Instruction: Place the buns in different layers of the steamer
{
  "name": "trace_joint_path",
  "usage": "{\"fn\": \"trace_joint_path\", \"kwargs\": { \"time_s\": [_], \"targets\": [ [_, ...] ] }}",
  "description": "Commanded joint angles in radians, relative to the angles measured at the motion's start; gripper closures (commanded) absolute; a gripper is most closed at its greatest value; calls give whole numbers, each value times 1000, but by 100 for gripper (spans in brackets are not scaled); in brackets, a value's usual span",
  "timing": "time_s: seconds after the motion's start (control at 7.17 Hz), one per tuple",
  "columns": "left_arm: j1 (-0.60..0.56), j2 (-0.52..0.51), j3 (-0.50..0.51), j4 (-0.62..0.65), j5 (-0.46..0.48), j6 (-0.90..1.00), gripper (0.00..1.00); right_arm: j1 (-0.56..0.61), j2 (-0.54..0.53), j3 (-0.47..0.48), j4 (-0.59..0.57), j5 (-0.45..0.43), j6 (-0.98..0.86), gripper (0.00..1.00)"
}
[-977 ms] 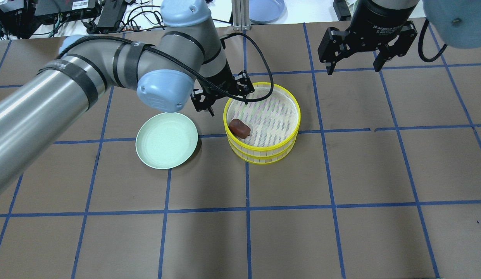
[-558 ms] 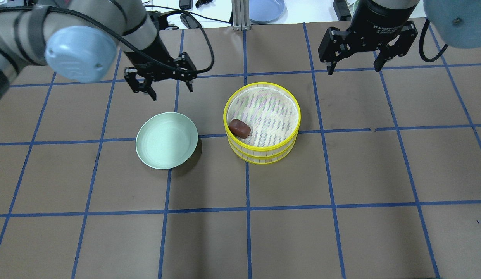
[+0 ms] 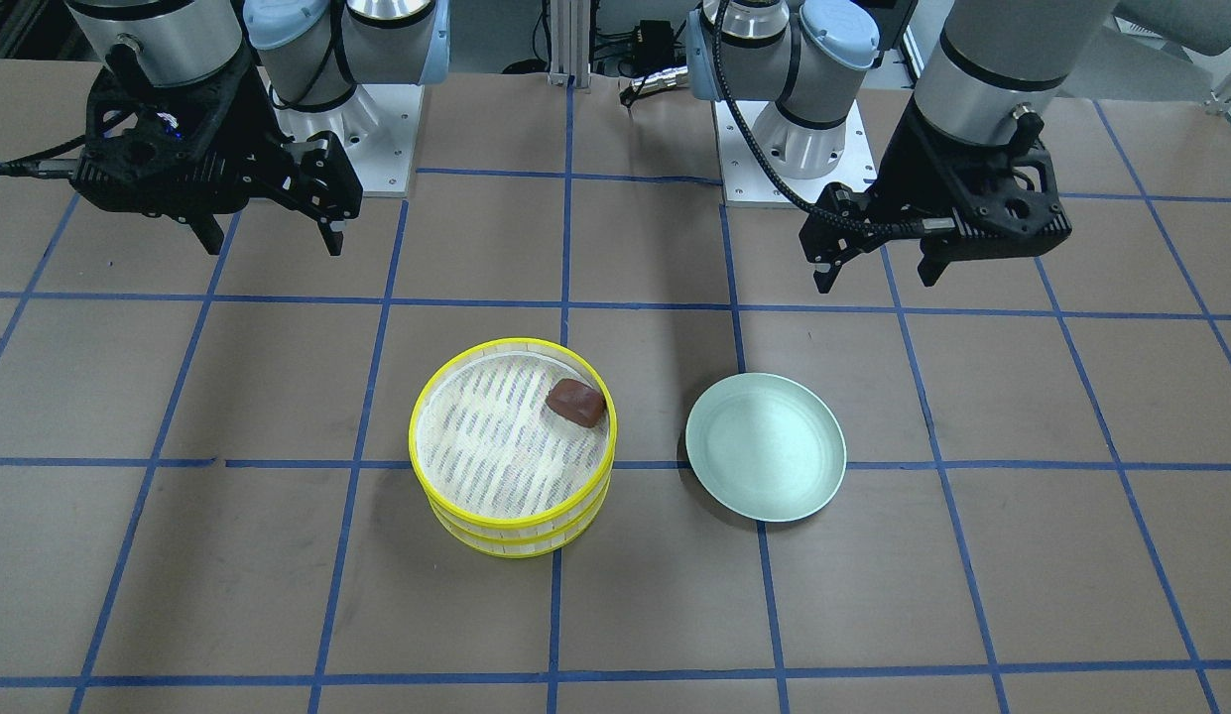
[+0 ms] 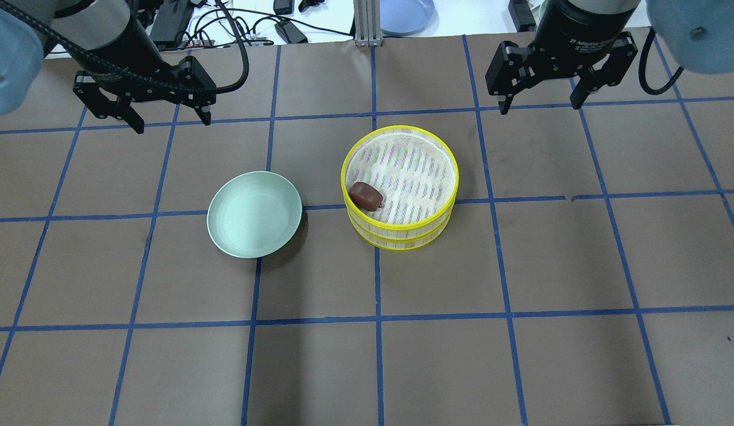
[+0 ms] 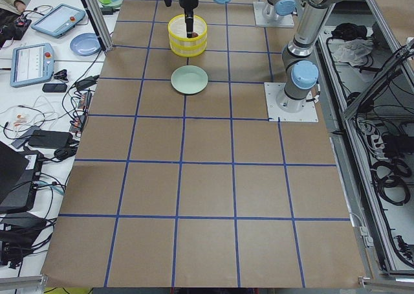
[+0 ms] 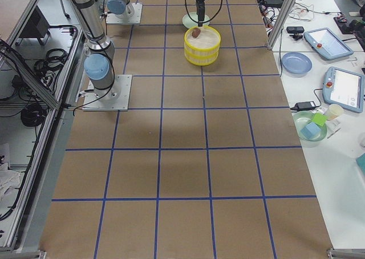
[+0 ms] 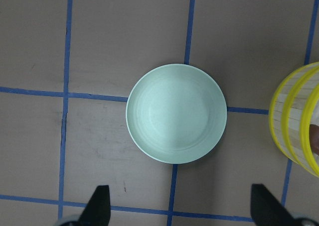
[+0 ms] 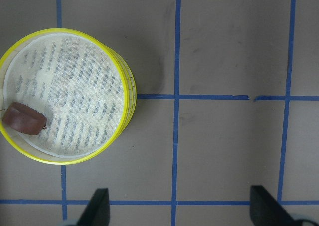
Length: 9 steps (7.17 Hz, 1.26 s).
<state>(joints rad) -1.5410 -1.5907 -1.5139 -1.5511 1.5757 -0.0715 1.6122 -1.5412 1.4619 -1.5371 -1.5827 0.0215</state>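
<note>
Left fingers (image 7: 97, 205): two black fingers spread wide apart with nothing between them. In the left wrist view only their tips show, at the bottom edge, one on each side.
Left gripper (image 4: 171, 123): hangs above the table, pointing down, holding nothing. It is well apart from the plate and from the steamer. In the front-facing view it (image 3: 876, 280) sits on the robot-base side of the plate.
Right fingers (image 8: 98, 206): two black fingers, also spread wide and bare. Their tips show at the bottom edge of the right wrist view.
Right gripper (image 4: 540, 107): hangs above the table, pointing down, holding nothing, well apart from the steamer.
Brown bun (image 4: 366, 196): a small dark reddish-brown oblong lying on the pale mesh floor of the upper tray. It rests close against the rim on the side nearest the plate.
Steamer (image 4: 402, 234): two round trays with bright yellow rims, stacked one on the other near the middle of the table. The upper tray covers the lower one, so the lower tray's inside cannot be seen.
Plate (image 4: 254, 214): pale green and round, flat on the table, near the steamer on the left arm's side, not touching it.
Table (image 4: 520, 266): brown surface marked into squares by blue tape lines.
</note>
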Motion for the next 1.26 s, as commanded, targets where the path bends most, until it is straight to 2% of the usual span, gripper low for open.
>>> {"fn": "trace_joint_path", "kwargs": {
  "time_s": [0.0,1.12],
  "targets": [
    [-13,20,0,-12,-35,-2,0,0,0,0,0,0,0,0],
    [-21,14,-3,-9,-48,-2,0,0,0,0,0,0,0,0]
  ]
}}
